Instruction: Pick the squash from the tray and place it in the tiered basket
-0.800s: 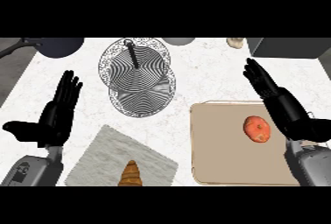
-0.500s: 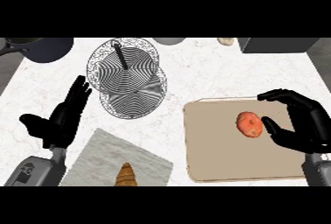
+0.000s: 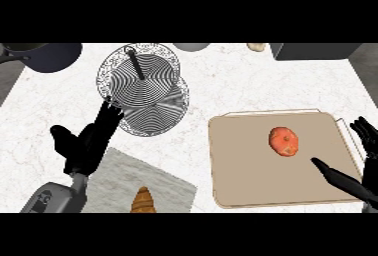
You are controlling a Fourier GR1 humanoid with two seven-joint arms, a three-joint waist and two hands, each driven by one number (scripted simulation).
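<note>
While the squash (image 3: 283,141) lies untouched on the tray (image 3: 244,185), our open right hand (image 3: 353,172) flanks it; the basket (image 3: 144,87) waits, and our left hand (image 3: 87,142) rests open.

This is a kitchen: a white marbled bench (image 3: 244,80) carries a dark pot (image 3: 46,55) at its far left corner and a wire tiered basket (image 3: 144,87). Food lies about too, a squash (image 3: 283,141) on a beige tray (image 3: 244,165) and a croissant (image 3: 142,201) on a grey mat (image 3: 140,172).

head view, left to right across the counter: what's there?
Left hand → croissant on the grey mat → tiered basket → squash on the tray → right hand, open.
</note>
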